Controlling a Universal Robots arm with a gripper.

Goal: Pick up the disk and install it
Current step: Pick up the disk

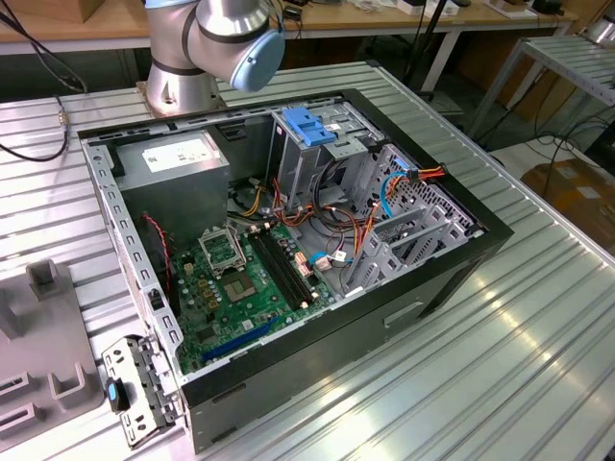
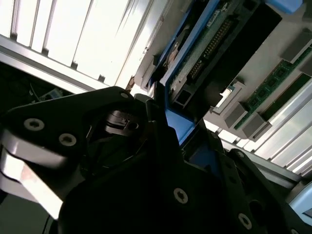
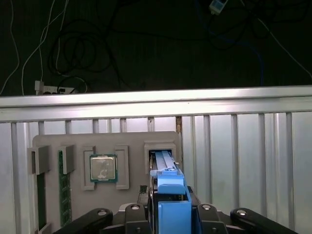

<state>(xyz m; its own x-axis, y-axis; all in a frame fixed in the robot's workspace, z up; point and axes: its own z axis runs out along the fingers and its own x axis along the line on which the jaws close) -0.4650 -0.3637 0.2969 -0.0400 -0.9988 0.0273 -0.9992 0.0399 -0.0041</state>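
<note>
In both wrist views my gripper (image 3: 171, 197) (image 2: 170, 129) is closing on the disk (image 3: 165, 168). The disk stands on edge, and its blue plastic rail sits between my black fingers (image 3: 152, 204). Its far end lies at an open slot of the grey holder tray (image 3: 48, 141). In the second wrist view the disk (image 2: 204, 39) shows its green circuit board side and a blue rail. Whether the disk still rests in the slot I cannot tell. The open computer case (image 1: 452, 279) lies on the ribbed metal table in the exterior view.
On the holder tray lie a processor chip (image 3: 103, 168) and memory sticks (image 3: 63, 187). Inside the case are a metal drive cage with a blue top (image 1: 312, 130), a grey power supply box (image 1: 178, 158), a green motherboard (image 1: 240, 288) and loose cables. The arm's base (image 1: 192, 67) stands behind the case.
</note>
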